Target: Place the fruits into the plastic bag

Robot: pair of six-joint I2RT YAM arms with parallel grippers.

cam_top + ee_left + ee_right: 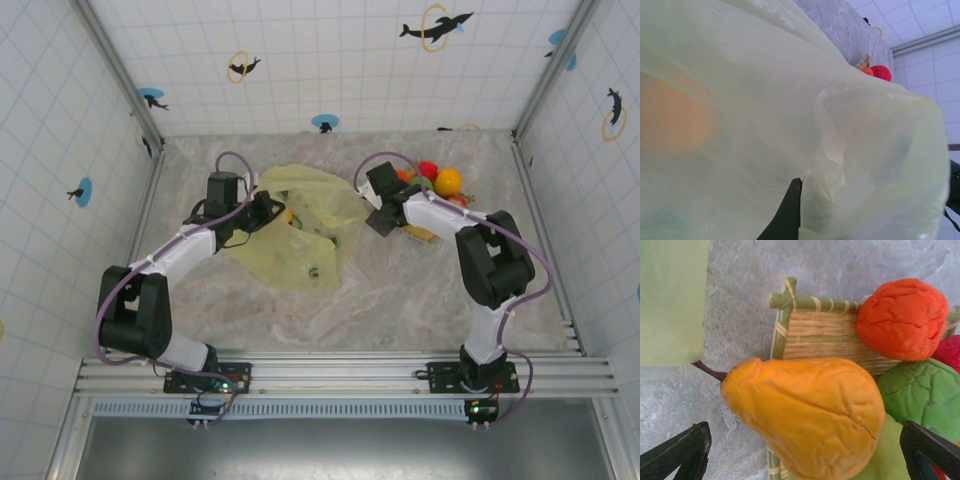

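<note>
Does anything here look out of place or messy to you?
The wrinkled yellow-orange toy pear hangs over the edge of the woven bamboo mat, its stem above the marble table; nothing looks spilled.

The yellow-orange pear (805, 415) beneath me has a dull sheen and wrinkled skin; the orange fruit (902, 317) looks creased too. The mat (815, 335) is woven straw, bamboo-edged. The table (740, 290) looks like mottled stone. The plastic bag (765, 100) is thin, translucent, crinkled film.

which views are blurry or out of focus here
left wrist: the plastic bag hangs close to the lens, hazy, an orange fruit behind it a smear; right wrist: the pear is crisp, the right fingers soft at the corners; top external: evenly lit and sharp
</note>
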